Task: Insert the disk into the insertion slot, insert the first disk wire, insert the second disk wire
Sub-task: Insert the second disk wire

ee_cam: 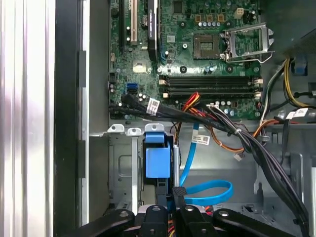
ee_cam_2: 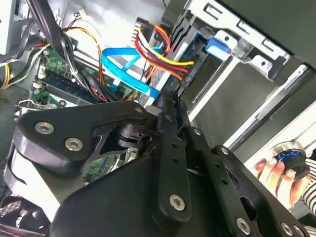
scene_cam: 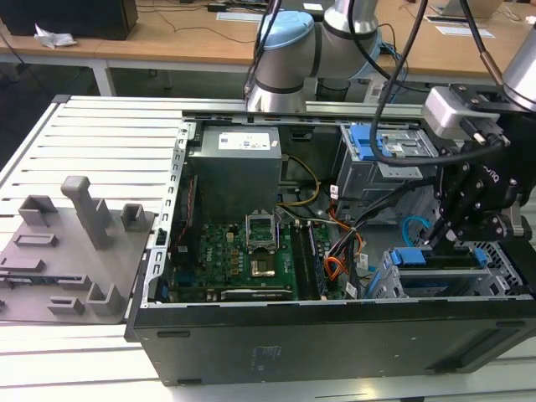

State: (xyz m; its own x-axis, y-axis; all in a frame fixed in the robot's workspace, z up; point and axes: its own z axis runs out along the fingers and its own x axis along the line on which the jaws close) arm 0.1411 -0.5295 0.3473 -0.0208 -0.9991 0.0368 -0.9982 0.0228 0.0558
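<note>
The disk sits inside the insertion slot (scene_cam: 387, 283), a perforated grey cage at the case's corner on the exterior view's right. The disk's blue carrier frame (scene_cam: 416, 257) (ee_cam: 157, 160) shows at the cage (ee_cam: 123, 173) mouth. My gripper (scene_cam: 437, 243) (ee_cam: 170, 197) (ee_cam_2: 165, 98) hangs right over the disk's end, fingers drawn together. The second disk wire (ee_cam: 207, 190) (ee_cam_2: 123, 64) (scene_cam: 410, 226), a thin light blue loop, ends at my fingertips, which look closed on its connector. A red-yellow-black wire bundle (ee_cam_2: 165, 57) runs to the same end of the disk; its plug is hidden.
Thick black cables (ee_cam: 207, 121) cross above the cage beside the motherboard (scene_cam: 243, 251). A taller grey bay with a blue latch (scene_cam: 381, 146) stands behind. Grey fixture blocks (scene_cam: 75, 226) sit outside the case on the exterior view's left. A person's hand (ee_cam_2: 274, 170) is nearby.
</note>
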